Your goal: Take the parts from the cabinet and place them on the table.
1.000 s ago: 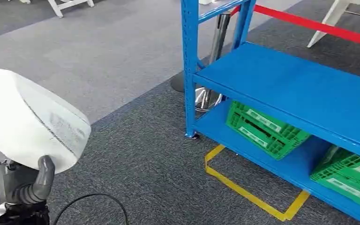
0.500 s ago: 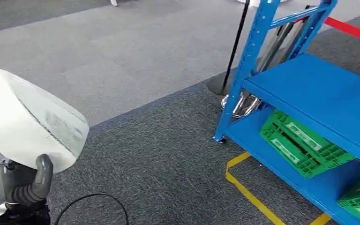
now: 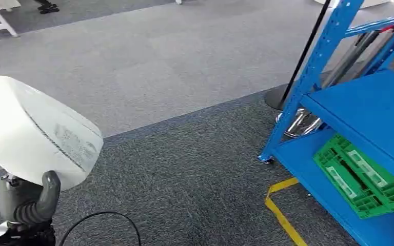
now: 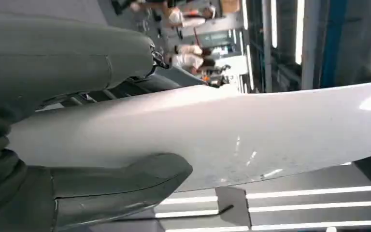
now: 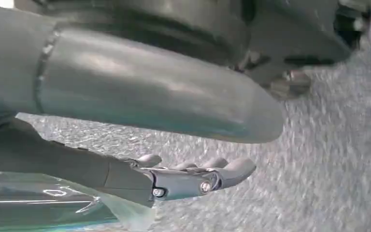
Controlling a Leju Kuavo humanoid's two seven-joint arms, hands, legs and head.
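A large white curved part (image 3: 31, 130) with a faint printed label fills the lower left of the head view. My left hand (image 3: 28, 202) grips it from below, thumb pressed up against its lower edge. The left wrist view shows the same white part (image 4: 232, 135) close up, clamped between the thick grey thumb and the rest of my left hand (image 4: 72, 193). My right hand (image 5: 125, 101) hangs over the grey carpet with its fingers (image 5: 198, 176) stretched out and nothing in them. The blue cabinet (image 3: 369, 113) stands at the right.
A green crate (image 3: 361, 179) lies on the cabinet's bottom shelf. Yellow floor tape (image 3: 282, 210) marks the carpet beside it. A black stanchion base (image 3: 277, 97) and a chrome one (image 3: 300, 123) stand behind the cabinet post. A black cable (image 3: 97, 218) loops near my left hand.
The whole picture has shifted: the camera turned left, so the cabinet now sits further right and more grey floor shows. The white part stays in my left hand.
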